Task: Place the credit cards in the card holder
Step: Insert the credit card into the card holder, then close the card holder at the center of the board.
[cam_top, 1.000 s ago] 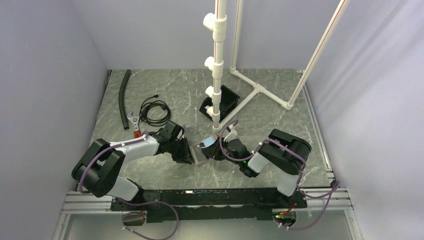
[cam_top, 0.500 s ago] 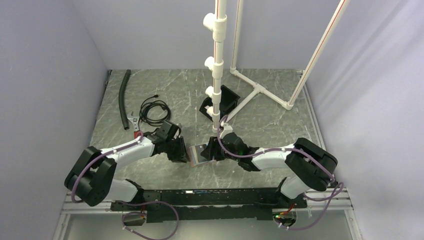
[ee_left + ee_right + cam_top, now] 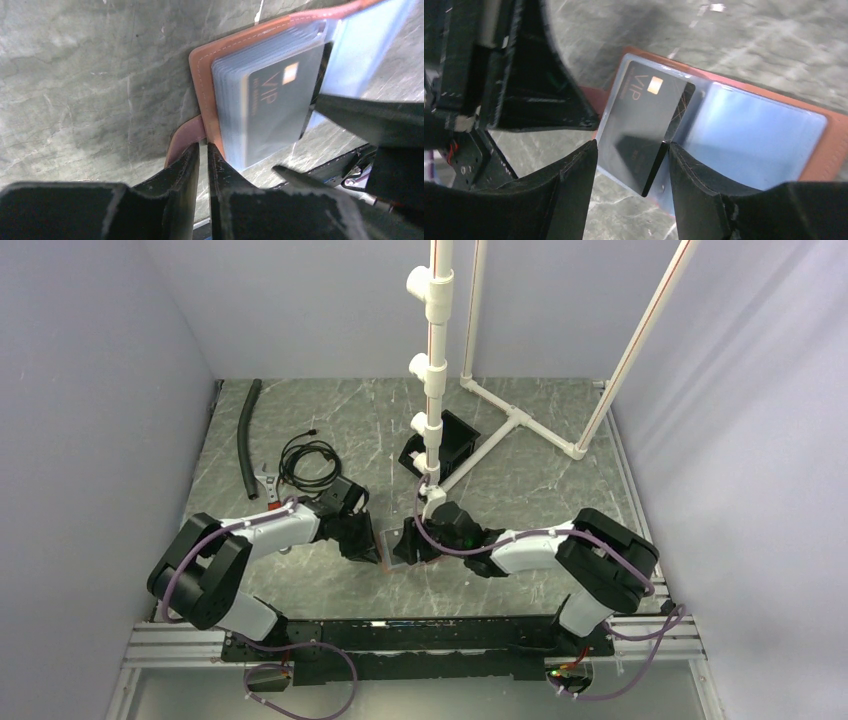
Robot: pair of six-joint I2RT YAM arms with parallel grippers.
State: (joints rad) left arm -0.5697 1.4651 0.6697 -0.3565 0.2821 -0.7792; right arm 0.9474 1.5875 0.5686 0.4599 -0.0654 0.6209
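The left tool has its fingers drawn almost together with only a thin slit between them. It sits at the snap tab on the edge of the card holder. Whether it pinches the tab cannot be told.

The right tool stands with its fingers apart on either side of one black card marked VIP, which sits partly in a glossy sleeve of the near panel. An empty, light blue sleeve lies in the other panel. That makes one card and one card holder, which lies spread flat on the worktop between the two tools.

Farther back are one black open box, one coiled cable, one black hose and a white pipe frame.
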